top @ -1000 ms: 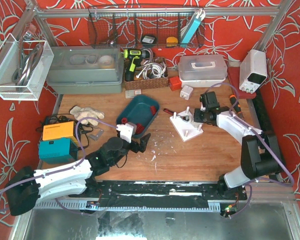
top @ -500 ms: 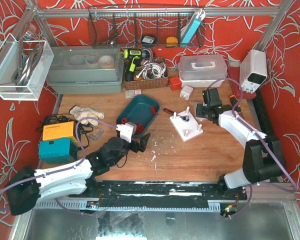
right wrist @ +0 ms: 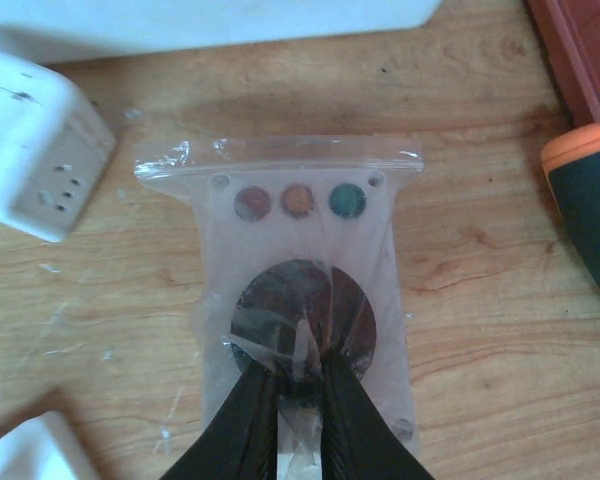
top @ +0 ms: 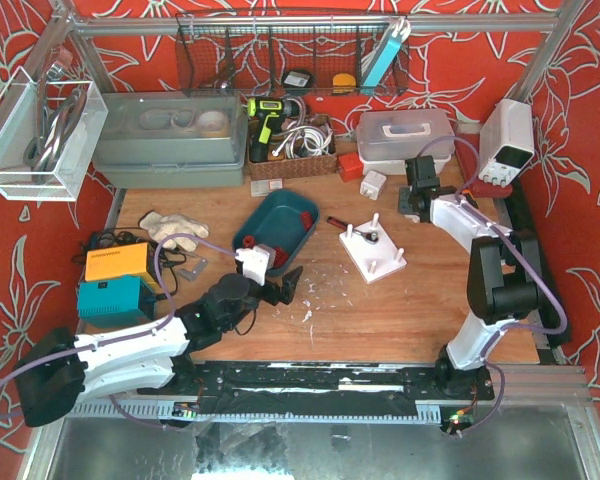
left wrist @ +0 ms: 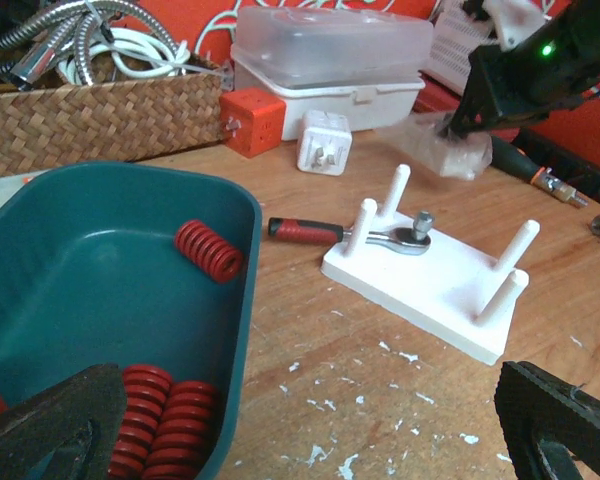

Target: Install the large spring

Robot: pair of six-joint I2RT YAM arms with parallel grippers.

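Note:
Several large red springs (left wrist: 208, 249) lie in a teal tray (left wrist: 248, 262), which also shows in the top view (top: 270, 232). A white base plate (left wrist: 435, 280) with upright pegs sits right of the tray, with a red-handled ratchet (left wrist: 380, 238) on it. My left gripper (left wrist: 310, 425) is open and empty, well above the table by the tray's front edge. My right gripper (right wrist: 298, 365) is shut on a clear plastic bag (right wrist: 280, 230) holding a dark disc and three small coloured discs. It is held in the air above the table behind the plate, near the back (top: 417, 200).
A white plug adapter (right wrist: 35, 160) lies left of the bag, and an orange-and-green screwdriver handle (right wrist: 590, 200) lies right of it. An orange cube (left wrist: 250, 122), a wicker basket (left wrist: 90, 115) and a clear lidded box (left wrist: 330, 50) line the back. A power supply (top: 507, 140) stands back right.
My right gripper has swung away from the white plate toward the back of the table, carrying the bag. The left arm has barely moved.

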